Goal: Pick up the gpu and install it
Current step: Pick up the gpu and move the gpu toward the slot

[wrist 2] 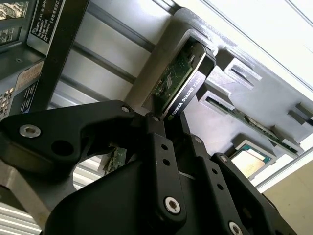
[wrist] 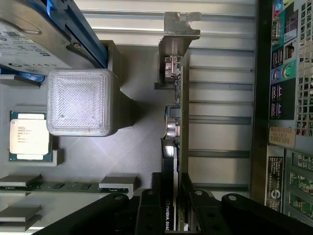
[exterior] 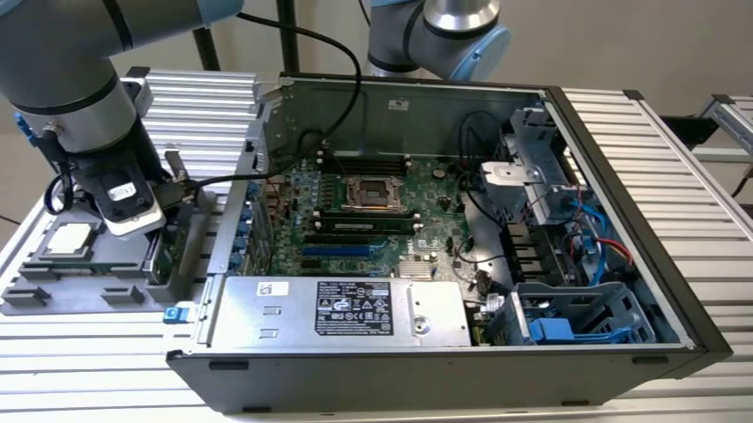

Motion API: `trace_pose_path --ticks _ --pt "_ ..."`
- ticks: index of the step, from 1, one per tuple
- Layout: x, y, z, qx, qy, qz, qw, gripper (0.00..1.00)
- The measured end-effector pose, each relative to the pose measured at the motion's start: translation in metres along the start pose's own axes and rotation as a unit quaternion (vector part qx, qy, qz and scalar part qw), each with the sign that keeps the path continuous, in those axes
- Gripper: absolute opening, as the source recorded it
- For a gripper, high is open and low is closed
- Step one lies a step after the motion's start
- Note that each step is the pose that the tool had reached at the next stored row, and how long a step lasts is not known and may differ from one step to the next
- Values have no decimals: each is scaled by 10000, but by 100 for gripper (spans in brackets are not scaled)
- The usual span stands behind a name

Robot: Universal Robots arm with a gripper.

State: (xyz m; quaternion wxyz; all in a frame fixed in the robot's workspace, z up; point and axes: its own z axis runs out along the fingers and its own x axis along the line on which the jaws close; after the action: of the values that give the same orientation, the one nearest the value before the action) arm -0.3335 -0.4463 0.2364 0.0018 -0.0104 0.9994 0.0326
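- Tower case (exterior: 412,383) lies open on the slatted table (exterior: 659,132), motherboard (exterior: 365,220) facing up. Its expansion slots look bare to me, so nothing is installed yet.
- The arm (exterior: 70,97) comes down on the exterior view's left, outside the case wall, with its wrist turned straight down over the grey parts tray (exterior: 70,295).
- The gpu (wrist: 174,122) stands on edge in a slot of that tray, on the side nearest the case. Its silver bracket is at one end, away from the fingers.
- The gripper (wrist: 175,195) straddles the card's middle. In both wrist views the jaws are drawn in narrow against its two faces with no gap I can make out, so I take it as held.
- I judge this to be the pick-up step: grip made, card not yet raised. Freeing it would call for a straight pull along the slot without twist, since the holder hugs the card closely.
- The square CPU chip (wrist: 30,136) sits in its own pocket, well apart from the fingers.
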Motion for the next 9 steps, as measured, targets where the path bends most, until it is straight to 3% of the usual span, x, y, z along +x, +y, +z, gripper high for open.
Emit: trace_pose_path --ticks 9 --pt "1 2 -11 0 1 1 10000 0"
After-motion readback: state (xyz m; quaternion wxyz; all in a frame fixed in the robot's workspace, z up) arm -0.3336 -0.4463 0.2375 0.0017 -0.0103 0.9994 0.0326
